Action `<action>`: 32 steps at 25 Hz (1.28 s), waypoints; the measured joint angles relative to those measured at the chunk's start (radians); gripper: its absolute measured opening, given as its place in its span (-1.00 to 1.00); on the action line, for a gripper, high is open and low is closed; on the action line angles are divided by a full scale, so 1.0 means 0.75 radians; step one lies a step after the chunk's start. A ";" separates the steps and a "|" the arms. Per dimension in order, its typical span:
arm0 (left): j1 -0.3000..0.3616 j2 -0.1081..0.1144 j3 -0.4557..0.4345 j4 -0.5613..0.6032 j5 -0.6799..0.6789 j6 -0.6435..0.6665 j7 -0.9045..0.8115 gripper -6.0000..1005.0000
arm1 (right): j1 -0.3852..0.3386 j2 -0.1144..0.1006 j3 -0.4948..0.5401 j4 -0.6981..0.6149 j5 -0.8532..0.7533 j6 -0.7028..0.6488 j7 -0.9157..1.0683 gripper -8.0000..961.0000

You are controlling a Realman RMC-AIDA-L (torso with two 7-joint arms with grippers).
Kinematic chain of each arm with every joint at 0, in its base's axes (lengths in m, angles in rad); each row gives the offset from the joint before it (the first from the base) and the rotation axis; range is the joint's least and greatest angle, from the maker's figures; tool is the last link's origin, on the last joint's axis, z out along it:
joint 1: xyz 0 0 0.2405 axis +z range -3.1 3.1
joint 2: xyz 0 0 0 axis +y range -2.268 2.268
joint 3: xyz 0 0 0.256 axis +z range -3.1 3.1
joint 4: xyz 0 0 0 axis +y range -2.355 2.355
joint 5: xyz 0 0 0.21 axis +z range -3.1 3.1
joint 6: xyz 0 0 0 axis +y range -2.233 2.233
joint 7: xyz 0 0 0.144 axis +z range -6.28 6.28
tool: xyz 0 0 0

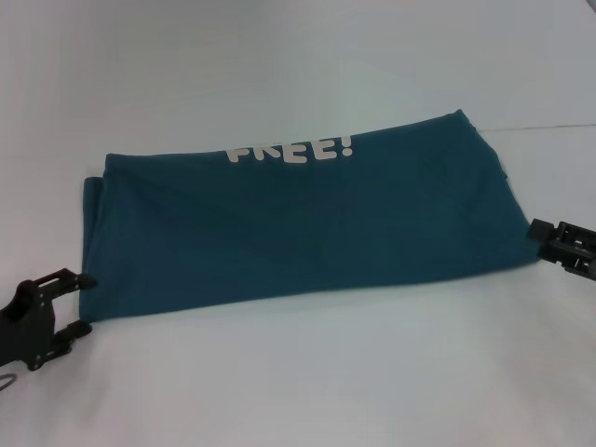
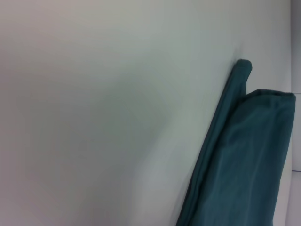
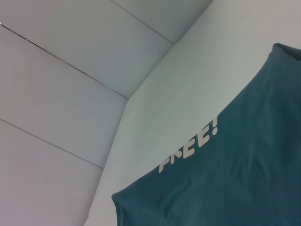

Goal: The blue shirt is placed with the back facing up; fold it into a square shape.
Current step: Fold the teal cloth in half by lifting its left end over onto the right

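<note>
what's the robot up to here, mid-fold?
Yes, mid-fold. The blue shirt lies on the white table as a long band, already folded over, with white lettering along its far edge. The left gripper is open at the shirt's near left corner; the right gripper is at its right end.
</note>
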 joint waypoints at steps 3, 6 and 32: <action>-0.018 0.003 0.011 -0.017 0.000 -0.020 0.000 0.43 | 0.001 -0.004 0.000 0.010 0.000 0.002 -0.004 0.47; -0.036 0.003 0.014 -0.028 0.000 -0.036 0.000 0.41 | 0.001 -0.007 0.000 0.016 0.000 0.004 -0.006 0.47; -0.203 0.004 0.045 -0.130 -0.001 -0.186 0.024 0.22 | -0.002 -0.008 0.000 0.016 0.000 0.024 -0.008 0.47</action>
